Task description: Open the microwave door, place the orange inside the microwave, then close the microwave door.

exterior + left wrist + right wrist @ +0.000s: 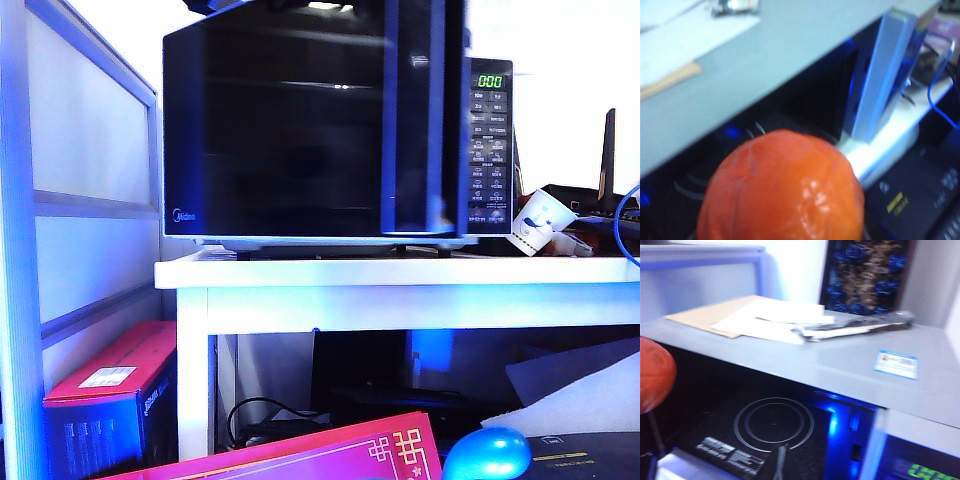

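One shiny orange-red orange (782, 187), faint creases.

Dark, narrow, tapered tip of the right end effector (780, 463), blurred, with a thin pale edge.

Your exterior camera sits low in front of the bench (400, 272) and looks level at the microwave (330, 120). Your left wrist camera is very near the orange (782, 187), above the microwave's open front. Your right wrist camera looks down over the microwave top into the same cavity and also sees the orange.
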